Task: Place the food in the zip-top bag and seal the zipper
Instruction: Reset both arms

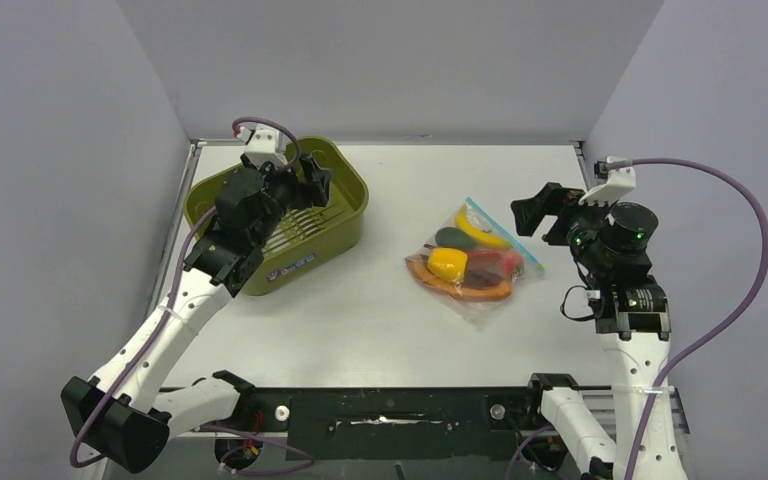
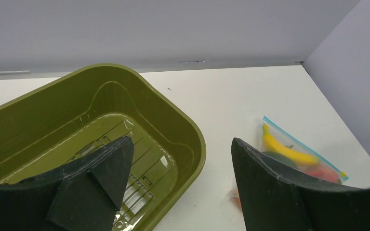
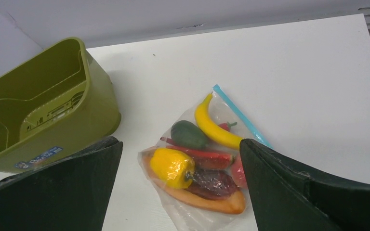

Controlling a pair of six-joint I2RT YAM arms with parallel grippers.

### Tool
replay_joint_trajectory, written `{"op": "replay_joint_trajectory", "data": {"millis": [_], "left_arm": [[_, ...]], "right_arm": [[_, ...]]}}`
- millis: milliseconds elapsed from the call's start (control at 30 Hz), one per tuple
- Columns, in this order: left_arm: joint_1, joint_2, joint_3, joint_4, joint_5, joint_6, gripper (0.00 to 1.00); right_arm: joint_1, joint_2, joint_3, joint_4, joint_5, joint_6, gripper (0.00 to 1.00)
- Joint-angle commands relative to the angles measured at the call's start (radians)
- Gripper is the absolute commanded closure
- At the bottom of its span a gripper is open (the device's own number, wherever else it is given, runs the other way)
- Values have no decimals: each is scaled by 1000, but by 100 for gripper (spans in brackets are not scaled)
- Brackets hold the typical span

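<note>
Your left gripper (image 1: 300,180) hangs over the olive-green bin (image 1: 340,225) at ten o'clock on the table (image 1: 380,330), jaws spread wide and empty. Your right gripper (image 1: 543,212) is wide open too, holding nothing, just at three o'clock of the zip-top bag (image 1: 475,300). The food (image 1: 447,263) lies inside it, banana (image 3: 212,127) and yellow pepper (image 3: 172,166) among it. The zipper (image 3: 241,115) runs along the bag's two-o'clock edge.
</note>
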Motion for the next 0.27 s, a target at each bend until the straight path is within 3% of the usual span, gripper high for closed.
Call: {"op": "replay_joint_trajectory", "data": {"millis": [0, 233], "left_arm": [[-3, -35, -15, 27, -27, -31, 26], [-3, -58, -42, 10, -40, -28, 26]], "right_arm": [[6, -37, -23, 35, -12, 10, 2], [6, -32, -14, 30, -12, 5, 2]]}}
